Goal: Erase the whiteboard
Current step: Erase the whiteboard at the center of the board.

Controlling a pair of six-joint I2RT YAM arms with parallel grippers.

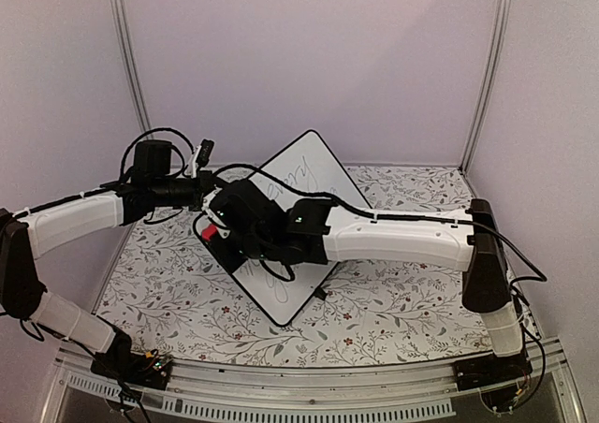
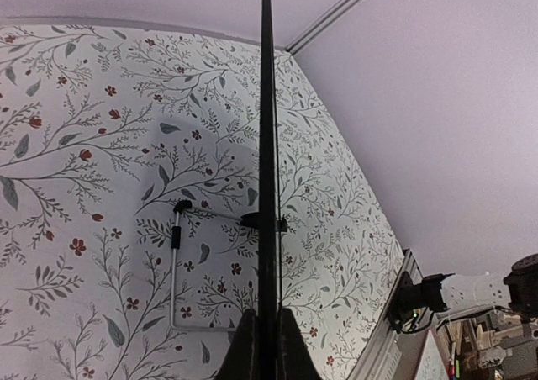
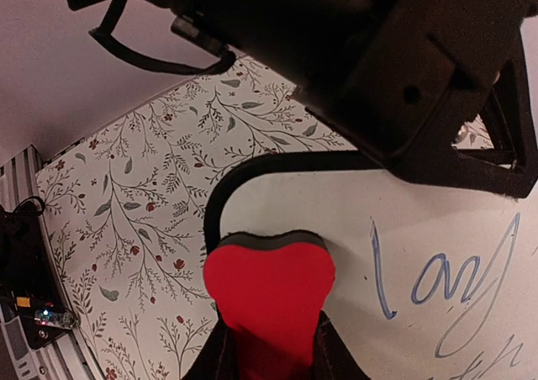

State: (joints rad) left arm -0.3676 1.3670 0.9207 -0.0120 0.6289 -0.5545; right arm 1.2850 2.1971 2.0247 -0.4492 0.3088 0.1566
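The whiteboard [image 1: 323, 175] stands tilted on one corner in the middle of the table, with handwriting on it. My left gripper [image 1: 208, 195] is shut on its upper left edge. The left wrist view shows that edge as a thin black line [image 2: 267, 102] between the closed fingers of the left gripper [image 2: 267, 317]. My right gripper [image 3: 269, 346] is shut on a red eraser [image 3: 269, 287] with a dark pad. The pad presses on the whiteboard [image 3: 353, 229] near its rounded corner. Blue handwriting [image 3: 454, 287] lies right of the eraser [image 1: 210, 230].
The table has a floral cover [image 1: 393, 301], with pale walls on three sides and a metal rail [image 1: 309, 386] along the near edge. A wire stand [image 2: 175, 262] sticks out behind the board. The left gripper's black body [image 3: 378, 60] hangs close above the eraser.
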